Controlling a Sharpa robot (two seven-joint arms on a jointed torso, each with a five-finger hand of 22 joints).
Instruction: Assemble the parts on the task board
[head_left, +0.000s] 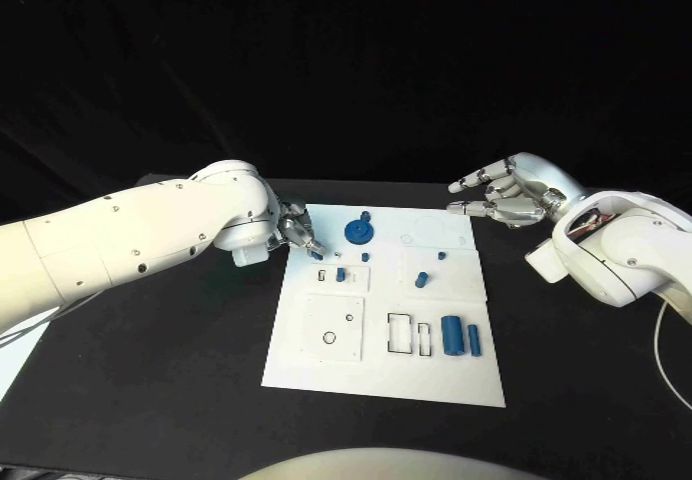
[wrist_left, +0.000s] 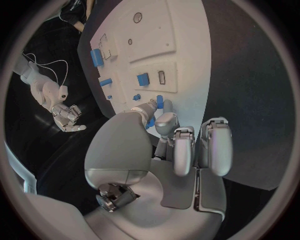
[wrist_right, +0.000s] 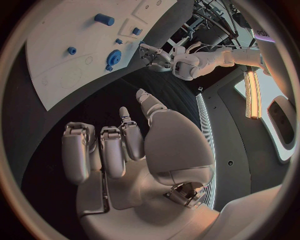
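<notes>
The white task board (head_left: 382, 310) lies in the middle of the black table. My left hand (head_left: 296, 232) is at the board's far left corner. Its thumb and a finger pinch a small blue peg (wrist_left: 160, 102) right over the board's edge (wrist_left: 187, 75). A blue gear (head_left: 359, 233) stands just right of that hand. My right hand (head_left: 505, 195) hovers over the table beyond the board's far right corner, with its fingers apart and nothing in them. The right wrist view shows that hand's palm (wrist_right: 125, 150), the gear (wrist_right: 114, 57) and my left hand (wrist_right: 156, 55).
A blue cylinder (head_left: 453, 334) and a blue bar (head_left: 473, 340) lie at the board's near right. Small blue pieces (head_left: 421, 279) (head_left: 342, 273) stand mid-board. Rectangular outlines (head_left: 407, 334) sit just left of the cylinder, and a raised plate with holes (head_left: 336, 320) sits at the near left.
</notes>
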